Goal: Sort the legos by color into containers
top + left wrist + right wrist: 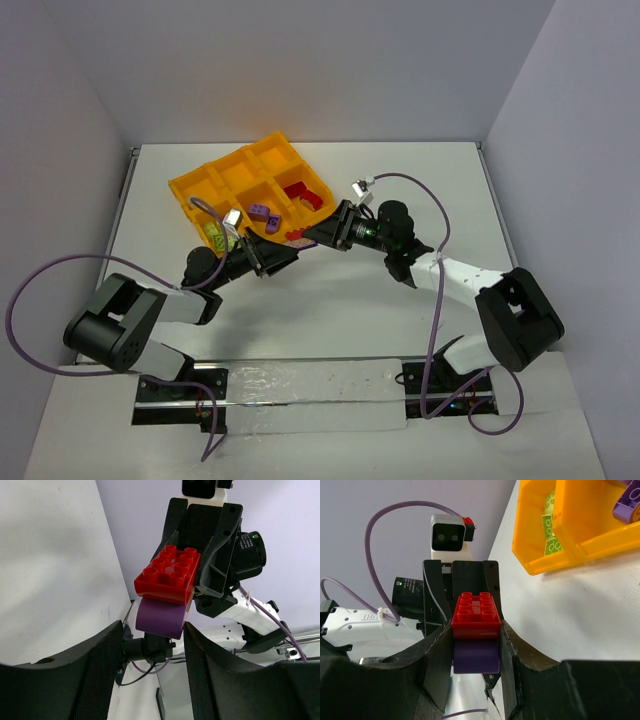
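A red lego (476, 612) stuck on a purple lego (476, 655) hangs above the table just in front of the orange-yellow tray (250, 180). My right gripper (476, 630) is shut on this cluster (295, 237), one finger on each side. My left gripper (152, 630) faces it, open. The purple lego (160, 617) sits at its fingertips, close to one finger, with a gap to the other. In the tray, red legos (298, 195), purple legos (265, 215) and yellow-green legos (215, 238) lie in separate cells.
The tray stands tilted at the back left of the white table (400, 290), with grey walls around. Both arms meet near the tray's front corner (535, 567). Purple cables (60, 270) loop beside each arm.
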Motion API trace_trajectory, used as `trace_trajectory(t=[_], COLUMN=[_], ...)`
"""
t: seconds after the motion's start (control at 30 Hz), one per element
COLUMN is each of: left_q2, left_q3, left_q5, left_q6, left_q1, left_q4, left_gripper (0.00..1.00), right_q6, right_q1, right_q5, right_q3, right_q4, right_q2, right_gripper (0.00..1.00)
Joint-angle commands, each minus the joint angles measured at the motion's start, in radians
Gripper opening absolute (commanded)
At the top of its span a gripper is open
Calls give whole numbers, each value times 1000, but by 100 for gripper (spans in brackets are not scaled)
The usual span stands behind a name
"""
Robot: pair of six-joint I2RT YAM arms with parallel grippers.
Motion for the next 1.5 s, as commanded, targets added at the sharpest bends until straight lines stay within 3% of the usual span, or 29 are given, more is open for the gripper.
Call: trace_trajectory(t=[0.0, 0.3, 0.5, 0.77, 1.0, 1.17, 1.33, 1.47], left_q2=[26, -38, -101, -145, -125, -112, -103, -118], left_q3=[16, 34, 47, 78, 87, 91, 96, 91], left_q5=[2, -3, 0, 12, 19, 13, 16, 14], left_q6=[-39, -28, 54, 140, 131, 116, 112, 140], left_q1=[-6, -8, -10, -11, -12, -12, -15, -15], left_q4=[318, 289, 172, 49, 76, 81, 74, 34], left_gripper=[58, 60, 72, 70, 68, 47, 3, 0], right_q6=[24, 28, 39, 50, 54, 54, 62, 70], right_q1=[-2, 0, 0, 0, 1, 1, 4, 4], right_q5=[-43, -57, -65, -76, -81, -84, -83, -52], right_q3=[35, 38, 38, 40, 43, 43, 41, 34], right_q4=[96, 103, 116, 128, 133, 136, 139, 139], right_q2=[0, 6, 4, -3, -3, 2, 6, -6], right_gripper=[0, 0, 0, 0, 0, 0, 0, 0])
